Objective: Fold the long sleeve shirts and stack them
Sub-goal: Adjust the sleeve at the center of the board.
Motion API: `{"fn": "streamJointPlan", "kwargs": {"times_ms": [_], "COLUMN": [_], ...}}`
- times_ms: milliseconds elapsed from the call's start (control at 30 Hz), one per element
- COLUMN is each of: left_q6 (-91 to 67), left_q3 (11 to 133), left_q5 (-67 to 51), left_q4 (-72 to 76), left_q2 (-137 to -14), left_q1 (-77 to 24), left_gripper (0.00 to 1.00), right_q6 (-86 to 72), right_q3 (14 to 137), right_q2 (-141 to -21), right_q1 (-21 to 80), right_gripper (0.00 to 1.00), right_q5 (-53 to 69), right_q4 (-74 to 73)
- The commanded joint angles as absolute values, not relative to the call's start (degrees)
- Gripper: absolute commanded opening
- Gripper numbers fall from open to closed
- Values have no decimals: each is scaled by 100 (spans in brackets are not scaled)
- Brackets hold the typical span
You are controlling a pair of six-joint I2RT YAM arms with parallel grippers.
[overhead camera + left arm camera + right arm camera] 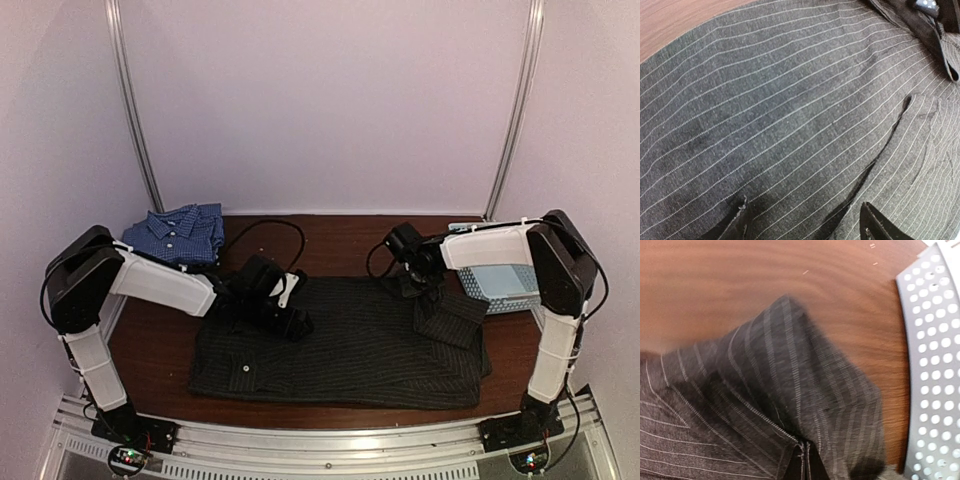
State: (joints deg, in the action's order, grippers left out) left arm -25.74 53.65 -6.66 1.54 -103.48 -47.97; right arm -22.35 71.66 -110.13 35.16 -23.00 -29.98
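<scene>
The left gripper (802,225) hovers with its fingers (876,227) spread wide, just above the back of the black pinstriped shirt (350,350). It holds nothing and looks poised either to pin the cloth or to take a fresh hold. The right gripper (428,284) seems pressed together on a raised fold near the shirt's right side, probably a sleeve. The cloth rises to a peak at its tips, though the fingers themselves barely show. Lifting that part likely sets up a fold inward across the body. The shirt lies spread across the middle of the wooden table (330,235), largely unfolded. The blue checked shirt (180,232) sits folded at the far left corner, well apart, the likely partner for stacking. A light blue basket (505,282) stands at the far right, just beside the right arm.
</scene>
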Motion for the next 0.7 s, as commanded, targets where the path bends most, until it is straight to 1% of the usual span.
{"fn": "streamJointPlan", "kwargs": {"times_ms": [0,233,433,567,667], "left_q6": [-2606,-2615,-2619,-2617,-2619], "left_q3": [5276,5205,5145,5090,5050], "left_q5": [-674,-660,-658,-630,-626], "left_q4": [343,352,393,412,431], "left_q2": [-10389,-10376,-10378,-10390,-10413], "left_q1": [-4747,-4712,-4702,-4700,-4700], "left_gripper": [75,75,75,75,74], "right_q6": [-2144,-1962,-1826,-1770,-1590], "right_q3": [6985,6964,7104,7125,7200], "right_q2": [-10408,-10187,-10336,-10381,-10463], "right_q1": [3147,2496,1970,1899,1898], "right_gripper": [0,0,0,0,0], "right_q5": [-2122,-1880,-1564,-1440,-1122], "right_q4": [-2853,-2758,-2722,-2660,-2610]}}
